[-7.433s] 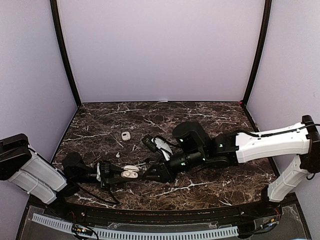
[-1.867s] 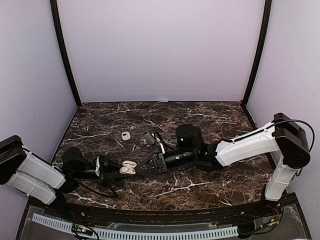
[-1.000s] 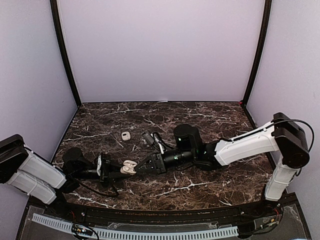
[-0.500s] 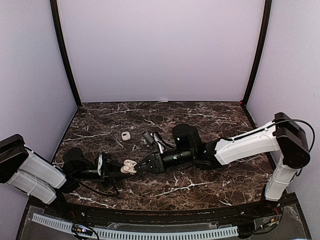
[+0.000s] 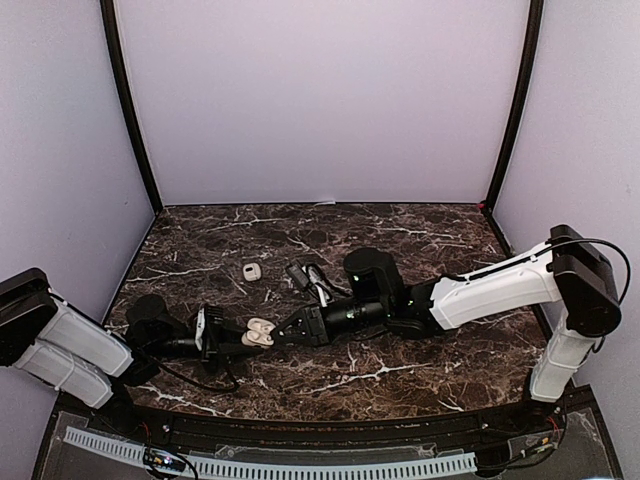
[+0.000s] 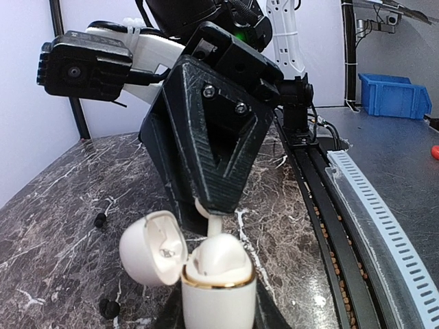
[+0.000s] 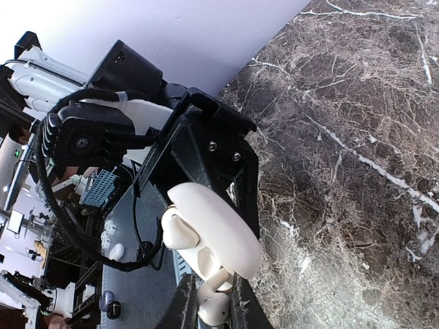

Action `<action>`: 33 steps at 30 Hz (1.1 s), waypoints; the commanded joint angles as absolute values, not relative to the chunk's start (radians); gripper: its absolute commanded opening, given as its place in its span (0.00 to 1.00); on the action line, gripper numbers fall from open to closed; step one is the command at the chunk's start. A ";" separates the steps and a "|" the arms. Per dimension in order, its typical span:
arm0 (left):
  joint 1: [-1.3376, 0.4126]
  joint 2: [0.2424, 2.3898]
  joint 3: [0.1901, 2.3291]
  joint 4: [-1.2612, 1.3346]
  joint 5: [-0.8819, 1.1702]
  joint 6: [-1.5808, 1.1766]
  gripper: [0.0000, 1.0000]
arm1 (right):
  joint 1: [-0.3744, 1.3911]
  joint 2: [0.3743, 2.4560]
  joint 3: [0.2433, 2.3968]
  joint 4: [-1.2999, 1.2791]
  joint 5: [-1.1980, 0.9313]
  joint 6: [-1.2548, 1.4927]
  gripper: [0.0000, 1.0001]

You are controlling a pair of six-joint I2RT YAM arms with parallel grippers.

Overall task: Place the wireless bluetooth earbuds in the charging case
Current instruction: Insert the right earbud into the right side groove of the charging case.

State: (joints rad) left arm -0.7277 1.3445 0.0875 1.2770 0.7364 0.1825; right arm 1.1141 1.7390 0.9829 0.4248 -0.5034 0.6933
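Earbud (image 7: 214, 308) pinched in right gripper (image 5: 283, 332), stem down at open charging case (image 6: 218, 277). Left gripper (image 5: 238, 338) clamps case steady left of worktop (image 5: 400, 240) centre for insertion.

Arms: two — left arm (image 5: 70, 345), right arm (image 5: 490, 290).
Grippers: two. Left gripper (image 5: 240, 338), right gripper (image 5: 283, 333).
Charging cases: two, both white. One open case (image 5: 258, 333), one closed case (image 5: 252, 271).
Earbuds: one white earbud (image 7: 209, 308) confirmed; whether open case contains more cannot be told.
Dark specks on table (image 5: 420, 240): two — near speck (image 6: 108, 306), far speck (image 6: 101, 219); too small to identify.
Table: one, marble-patterned.
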 commanded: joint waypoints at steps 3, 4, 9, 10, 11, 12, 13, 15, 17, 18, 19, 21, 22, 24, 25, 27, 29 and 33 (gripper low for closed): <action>-0.735 1.341 0.118 1.308 0.770 0.179 0.08 | 1.104 1.736 0.991 0.417 -0.473 0.694 0.08; -0.734 1.340 0.119 1.307 0.768 0.180 0.08 | 1.104 1.736 0.990 0.415 -0.470 0.693 0.08; -0.734 1.336 0.117 1.306 0.767 0.183 0.08 | 1.104 1.742 0.994 0.387 -0.443 0.684 0.09; -0.734 1.336 0.117 1.307 0.767 0.183 0.08 | 1.104 1.745 0.997 0.376 -0.437 0.681 0.11; -0.734 1.336 0.117 1.307 0.768 0.183 0.08 | 1.104 1.750 1.001 0.369 -0.430 0.680 0.12; -0.733 1.336 0.115 1.308 0.767 0.184 0.08 | 1.104 1.752 1.004 0.361 -0.430 0.681 0.13; -0.734 1.336 0.115 1.308 0.765 0.185 0.08 | 1.104 1.755 1.009 0.357 -0.430 0.680 0.13; -0.733 1.336 0.114 1.307 0.762 0.189 0.08 | 1.103 1.759 1.011 0.352 -0.437 0.681 0.15; -0.734 1.338 0.115 1.306 0.756 0.189 0.08 | 1.104 1.757 1.009 0.354 -0.444 0.680 0.19; -0.734 1.338 0.115 1.304 0.755 0.190 0.08 | 1.104 1.753 1.007 0.357 -0.446 0.678 0.22; -0.733 1.338 0.115 1.302 0.755 0.190 0.08 | 1.104 1.749 1.002 0.358 -0.445 0.675 0.24; -0.733 1.339 0.117 1.301 0.755 0.191 0.08 | 1.104 1.742 0.998 0.356 -0.434 0.674 0.26; -0.733 1.340 0.118 1.301 0.757 0.192 0.08 | 1.104 1.740 0.999 0.349 -0.429 0.672 0.26; -0.734 1.342 0.118 1.302 0.759 0.190 0.08 | 1.104 1.737 1.000 0.342 -0.428 0.671 0.26; -0.734 1.342 0.119 1.303 0.762 0.190 0.08 | 1.104 1.736 0.999 0.345 -0.429 0.671 0.26; -0.733 1.344 0.119 1.304 0.764 0.189 0.08 | 1.104 1.733 0.996 0.354 -0.434 0.673 0.26; -0.734 1.346 0.120 1.304 0.765 0.189 0.08 | 1.104 1.729 0.992 0.364 -0.442 0.674 0.27; -0.735 1.353 0.123 1.304 0.774 0.184 0.08 | 1.104 1.726 0.993 0.375 -0.455 0.673 0.36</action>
